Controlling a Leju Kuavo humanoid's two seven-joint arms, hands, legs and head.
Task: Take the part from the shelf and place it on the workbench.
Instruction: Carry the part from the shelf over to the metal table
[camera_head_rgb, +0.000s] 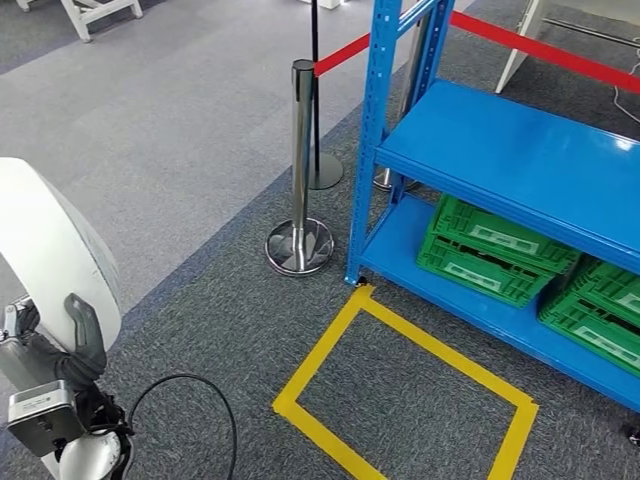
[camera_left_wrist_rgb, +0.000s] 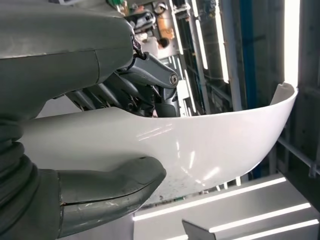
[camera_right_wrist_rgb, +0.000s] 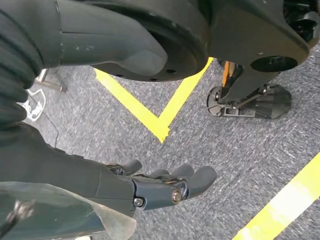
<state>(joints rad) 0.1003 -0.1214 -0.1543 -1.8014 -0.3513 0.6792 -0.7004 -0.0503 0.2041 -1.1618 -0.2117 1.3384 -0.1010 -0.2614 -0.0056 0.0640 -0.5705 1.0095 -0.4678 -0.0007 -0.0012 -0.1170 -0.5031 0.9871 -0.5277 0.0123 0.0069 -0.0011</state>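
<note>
Thick grey thumb (camera_left_wrist_rgb: 113, 192) under and dark fingers (camera_left_wrist_rgb: 151, 75) over the glossy white curved plastic part (camera_left_wrist_rgb: 211, 145): left hand (camera_head_rgb: 75, 345) clamped on it, grip firm. In head view same part (camera_head_rgb: 45, 250) at near left, a big rounded white shell held up off the grey carpeted floor (camera_head_rgb: 189, 150), well apart from the blue steel shelf rack (camera_head_rgb: 513, 150) at right. Black cable (camera_head_rgb: 204, 395) loops just right of that wrist.

Right hand (camera_right_wrist_rgb: 158, 187) w/ dark fingers (camera_right_wrist_rgb: 196, 177) stretched out & slightly curled, thumb (camera_right_wrist_rgb: 124, 47) apart, nothing held; hangs over carpet nr corner of yellow floor tape (camera_right_wrist_rgb: 158, 122).

Yellow tape rectangle (camera_head_rgb: 407, 390) on floor at near centre, far corner touching rack's left front post. Green plastic crates (camera_head_rgb: 498, 250) on rack's bottom level, tilted; middle level bare blue. Chrome stanchion post (camera_head_rgb: 300, 170) just left of rack, red belt (camera_head_rgb: 343, 55) running from its top behind rack.
</note>
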